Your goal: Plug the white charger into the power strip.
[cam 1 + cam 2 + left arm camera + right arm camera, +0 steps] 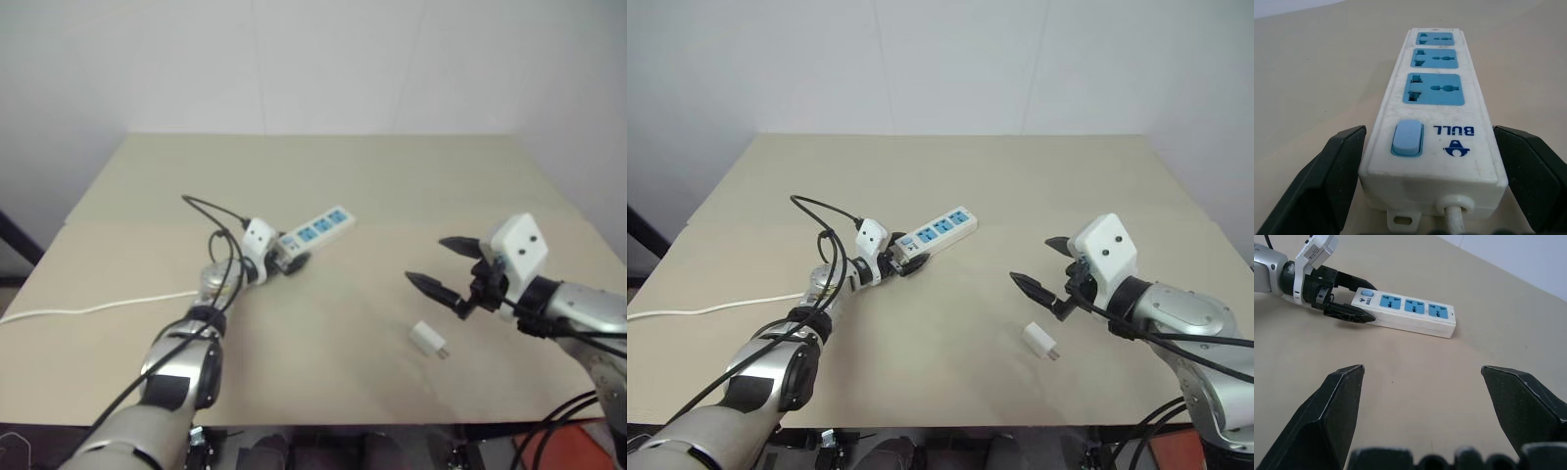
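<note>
Fingers of the left hand (904, 262) stand apart around the switch end of the power strip (939, 233), not yet clamped, while the right hand (1038, 264), likewise spread, hovers above the white charger (1039, 341) lying on the counter (950, 323), which it must lower to grasp next.

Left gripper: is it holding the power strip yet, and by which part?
No. The left gripper stands open astride the power strip's switch end, fingers apart from its sides.

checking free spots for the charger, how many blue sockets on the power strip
3, in a row along the power strip: one just past the blue switch, one in the middle, one at the far end. None looks hidden.
</note>
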Available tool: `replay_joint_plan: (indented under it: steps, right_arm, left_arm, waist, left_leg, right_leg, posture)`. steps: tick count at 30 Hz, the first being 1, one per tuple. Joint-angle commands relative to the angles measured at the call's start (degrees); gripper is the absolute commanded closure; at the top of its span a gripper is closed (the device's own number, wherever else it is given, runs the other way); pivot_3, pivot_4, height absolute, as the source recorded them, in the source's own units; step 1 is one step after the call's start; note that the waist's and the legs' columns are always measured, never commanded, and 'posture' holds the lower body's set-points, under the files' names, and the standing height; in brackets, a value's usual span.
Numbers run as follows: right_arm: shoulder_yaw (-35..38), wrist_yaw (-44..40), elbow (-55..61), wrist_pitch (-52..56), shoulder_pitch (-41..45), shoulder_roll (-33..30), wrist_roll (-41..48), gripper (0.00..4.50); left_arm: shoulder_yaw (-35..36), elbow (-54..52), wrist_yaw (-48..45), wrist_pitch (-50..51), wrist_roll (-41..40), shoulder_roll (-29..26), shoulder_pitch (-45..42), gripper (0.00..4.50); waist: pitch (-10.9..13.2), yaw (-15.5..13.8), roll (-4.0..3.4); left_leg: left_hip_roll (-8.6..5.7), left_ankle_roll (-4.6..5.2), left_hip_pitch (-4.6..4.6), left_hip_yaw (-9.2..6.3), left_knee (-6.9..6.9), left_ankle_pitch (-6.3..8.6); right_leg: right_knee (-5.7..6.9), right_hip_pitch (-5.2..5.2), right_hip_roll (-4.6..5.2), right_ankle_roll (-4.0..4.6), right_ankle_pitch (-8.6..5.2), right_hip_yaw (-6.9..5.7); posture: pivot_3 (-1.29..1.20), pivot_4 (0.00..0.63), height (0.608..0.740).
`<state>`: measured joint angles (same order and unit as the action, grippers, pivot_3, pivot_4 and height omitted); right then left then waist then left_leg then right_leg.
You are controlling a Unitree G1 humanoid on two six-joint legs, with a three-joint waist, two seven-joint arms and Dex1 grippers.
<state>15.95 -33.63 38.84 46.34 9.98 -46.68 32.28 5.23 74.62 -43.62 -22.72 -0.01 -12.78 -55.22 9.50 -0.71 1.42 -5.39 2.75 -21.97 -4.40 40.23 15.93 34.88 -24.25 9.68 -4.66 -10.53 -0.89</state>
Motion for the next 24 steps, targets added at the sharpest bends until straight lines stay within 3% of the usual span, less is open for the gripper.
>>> replay_joint_plan:
  steps: [1, 8, 13, 15, 24]
  right_arm:
    - [-0.56, 0.72, 0.83, -0.42, 0.85, 0.23, 0.04, 0.0]
    - [-2.34, 1.13, 0.38, -0.28, 1.81, 0.4, -0.32, 0.0]
    - [-2.91, 1.56, 0.17, -0.3, 2.13, 0.45, -0.26, 0.0]
    - [-2.96, 1.71, 0.19, -0.26, 2.17, 0.39, -0.1, 0.0]
    - [-1.87, 0.12, 1.07, 1.67, 1.97, -2.18, 1.52, 0.0]
  left_arm:
    - [-0.49, 0.61, 0.09, -0.11, 1.15, -0.23, 1.06, 0.02]
    - [-1.12, 0.92, -0.04, 2.26, 1.96, -0.32, 1.24, 0.02]
    - [-0.27, 0.71, -1.12, 3.14, 1.01, 0.19, 1.29, 1.18]
    - [0.19, 0.5, -1.82, 3.12, 0.43, 0.45, 1.27, 1.22]
    - [-0.78, -4.41, -25.82, -1.17, -2.18, -3.74, 3.04, 1.22]
  waist:
    - [0.0, 0.01, 0.0]
    - [-0.04, 0.01, 0.0]
    - [-0.09, 0.02, -0.02]
    - [-0.1, 0.02, -0.02]
    - [-0.09, 0.09, -0.01]
  left_leg:
    - [0.0, 0.0, 0.01, 0.0, 0.0, 0.0]
    - [0.0, 0.0, 0.03, 0.0, 0.0, 0.0]
    - [0.0, 0.0, 0.1, 0.01, 0.0, 0.0]
    - [0.01, 0.02, 0.1, 0.01, 0.0, 0.01]
    - [0.0, 0.02, -0.06, 0.02, -0.01, 0.01]
  right_leg:
    - [0.0, 0.0, -0.01, 0.0, 0.0, 0.0]
    - [0.01, 0.01, -0.01, 0.0, 0.0, 0.0]
    - [0.01, 0.06, -0.01, 0.0, 0.0, 0.02]
    - [0.01, 0.06, -0.01, 0.0, 0.0, 0.02]
    - [0.02, -0.04, -0.02, 0.0, 0.0, 0.0]
  posture:
    - [0.0, 0.15, 0.74]
    - [0.0, 0.15, 0.74]
    - [0.0, 0.15, 0.74]
    - [0.0, 0.15, 0.74]
    - [0.0, 0.15, 0.74]
